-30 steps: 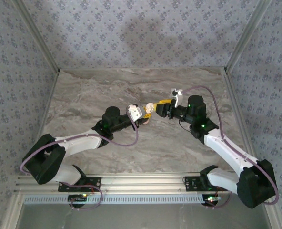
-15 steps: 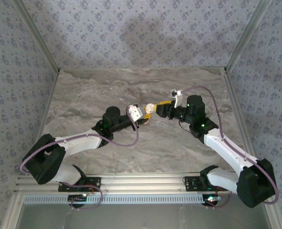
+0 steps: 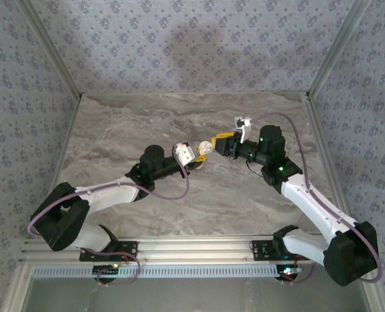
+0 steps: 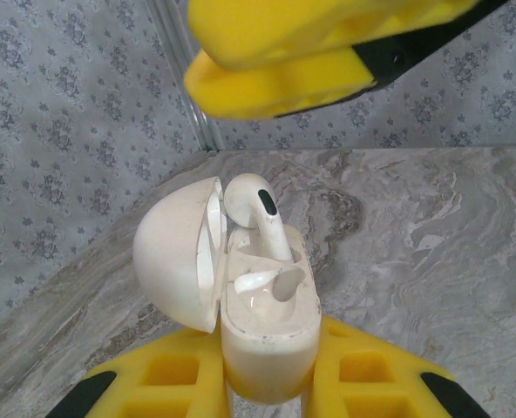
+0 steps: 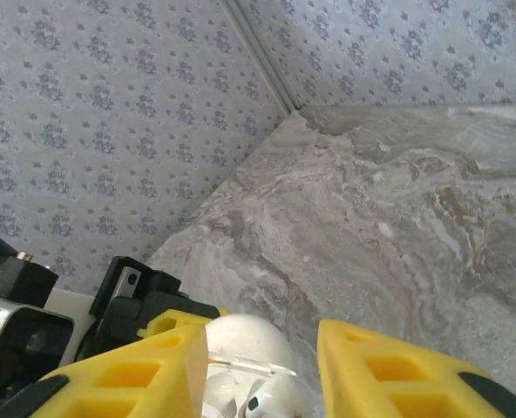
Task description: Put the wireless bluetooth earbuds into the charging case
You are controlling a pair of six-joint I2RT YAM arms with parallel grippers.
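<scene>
My left gripper (image 4: 267, 387) is shut on the white charging case (image 4: 267, 340), which it holds above the table with its lid (image 4: 175, 252) swung open to the left. One whitish earbud (image 4: 260, 218) stands stem-down in the far slot, its head sticking up out of the case. The near slot is empty. My right gripper (image 5: 262, 366) hangs just over the case, open, its yellow fingers (image 4: 310, 52) apart on either side of the lid (image 5: 241, 335) and the raised earbud (image 5: 271, 402), touching neither. From above, the case (image 3: 205, 147) sits between both grippers.
The marble table (image 3: 179, 117) runs back to patterned walls on three sides. A metal corner post (image 4: 184, 70) stands behind the case. Both arms meet over the table's middle, with bare marble around them.
My right gripper has risen a little. The left arm and the case have stayed put.
</scene>
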